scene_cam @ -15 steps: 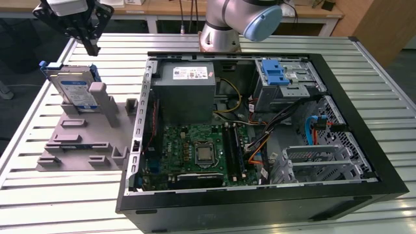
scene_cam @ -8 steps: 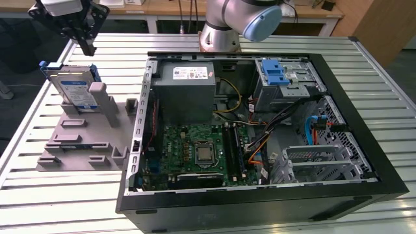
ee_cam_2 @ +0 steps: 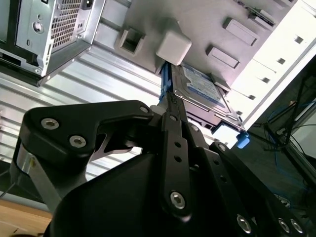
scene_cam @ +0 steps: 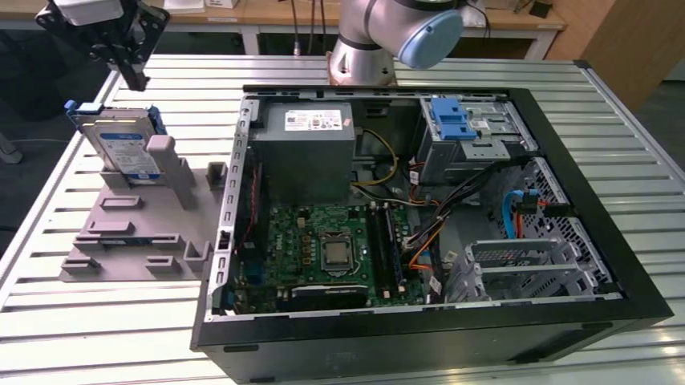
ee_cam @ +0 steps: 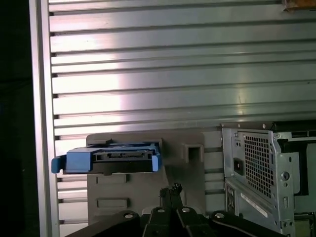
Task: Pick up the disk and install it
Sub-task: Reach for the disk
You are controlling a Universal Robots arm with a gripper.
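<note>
— Where is the disk [scene_cam: 120, 148]?

— In the upper left of the exterior view. It stands on edge in the grey fixture [scene_cam: 139, 233], with its blue carrier frame round the rim and an upright post [scene_cam: 160, 156] just in front of its labelled face.

— And the hand?

— The hand [scene_cam: 136, 79] hangs in the top left corner of that frame. It is above the disk, near it but not touching. Its fingers are pressed together with nothing between them. In the first wrist view the tips meet in front of the disk's blue end.

— What lies around them?

— The fixture sits on the slatted metal worktop [scene_cam: 96, 337], just beside the open computer case [scene_cam: 428, 345], on the exterior view's left of it. Inside the case, a drive bay [scene_cam: 460, 120] with a blue latch sits at upper right, and the green motherboard [scene_cam: 332, 249] at lower centre.
</note>
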